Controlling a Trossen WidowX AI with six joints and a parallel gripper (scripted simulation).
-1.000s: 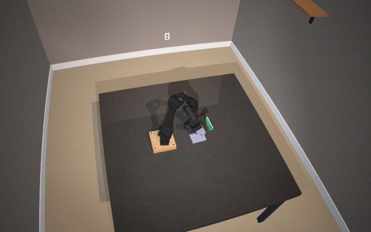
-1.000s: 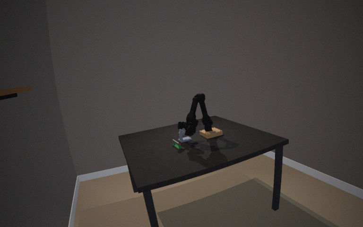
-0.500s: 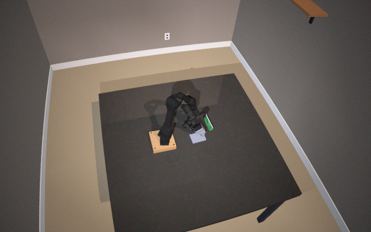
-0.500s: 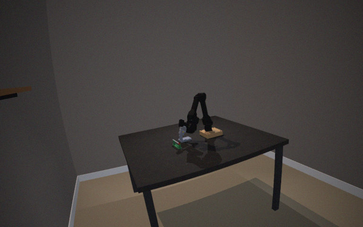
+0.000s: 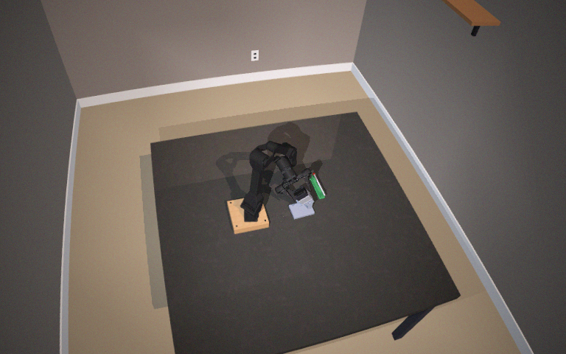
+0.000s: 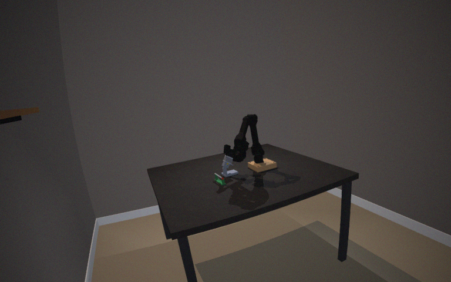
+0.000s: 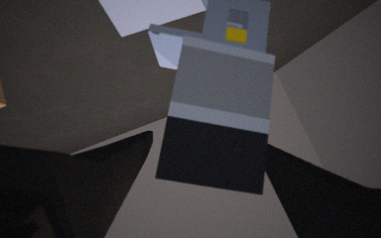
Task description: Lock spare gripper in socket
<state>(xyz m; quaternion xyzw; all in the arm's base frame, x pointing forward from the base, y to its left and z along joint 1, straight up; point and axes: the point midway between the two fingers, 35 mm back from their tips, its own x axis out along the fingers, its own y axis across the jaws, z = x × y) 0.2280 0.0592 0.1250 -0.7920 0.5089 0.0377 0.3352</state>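
The mount (image 5: 301,211) (image 6: 232,173) (image 7: 154,11) is pale blue-grey, with a flat base and a post carrying the socket. The wrist view shows an opening (image 7: 238,18) and a yellow patch (image 7: 236,35) in the socket. The spare gripper (image 5: 305,200) (image 6: 228,159) (image 7: 224,79), a grey block with a black end, is at the socket; its flange hides the joint, so its depth is unclear. My gripper (image 5: 301,193) (image 7: 205,142) is wide open, its fingers on either side of the black end, holding nothing. A strip with a red end lies along the green holder (image 5: 316,187) (image 6: 218,180); whether it is the pin is unclear.
The green holder stands close beside the mount on the dark table (image 5: 292,271) (image 6: 186,199). My arm's wooden base plate (image 5: 237,217) (image 6: 262,166) is on the mount's other side. A brown shelf (image 5: 475,14) (image 6: 23,111) is on the wall, far from the arm.
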